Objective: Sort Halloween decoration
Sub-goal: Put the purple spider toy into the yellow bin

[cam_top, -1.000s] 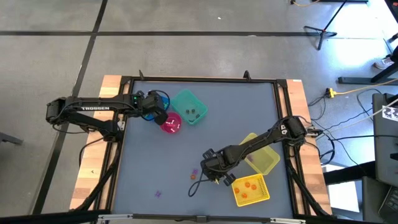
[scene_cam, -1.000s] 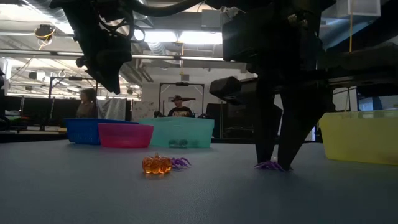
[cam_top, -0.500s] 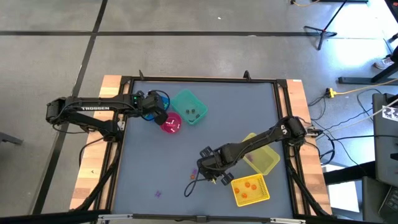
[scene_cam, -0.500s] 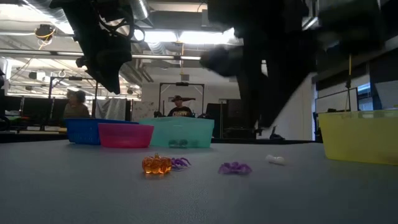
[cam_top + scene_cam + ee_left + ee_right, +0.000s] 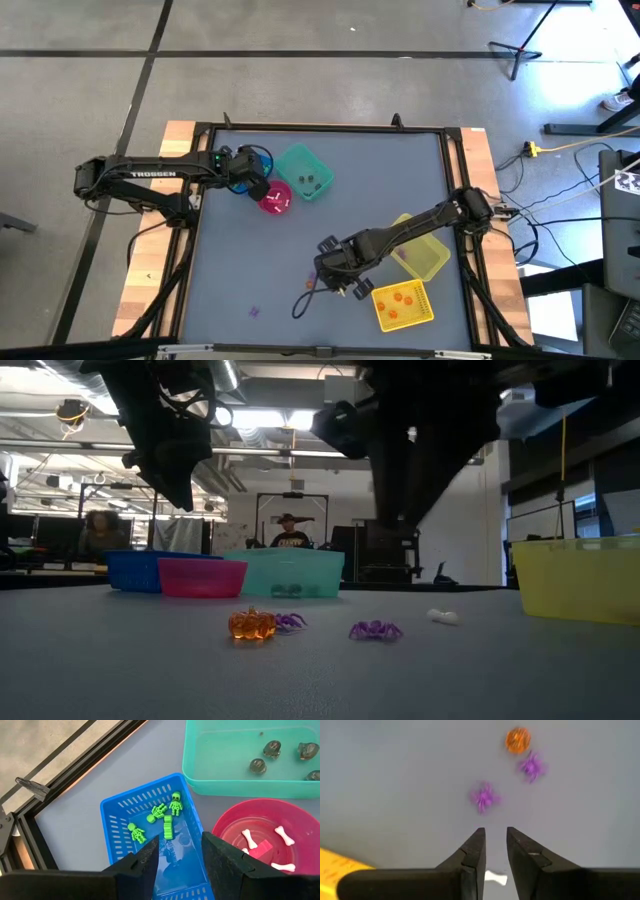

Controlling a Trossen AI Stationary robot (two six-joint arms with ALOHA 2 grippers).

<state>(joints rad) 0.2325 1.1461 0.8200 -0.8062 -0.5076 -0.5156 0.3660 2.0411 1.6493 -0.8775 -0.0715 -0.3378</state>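
Small trinkets lie on the grey table: an orange pumpkin, two purple spiders and a white bone. My right gripper hangs above them, pointing steeply down. Its fingers stand a narrow gap apart with nothing between them. At the far left my left gripper is open over the blue bin, which holds green skeletons.
A teal bin with dark grey trinkets and a pink bin with white bones stand beside the blue one. Two yellow bins stand at the right, the nearer one holding orange pumpkins. Another purple trinket lies near the front edge.
My right gripper has risen from the table, where its fingertips stood at a purple spider. The spider stays on the table, now a little farther toward the table's left, and the white bone behind it has come into sight.
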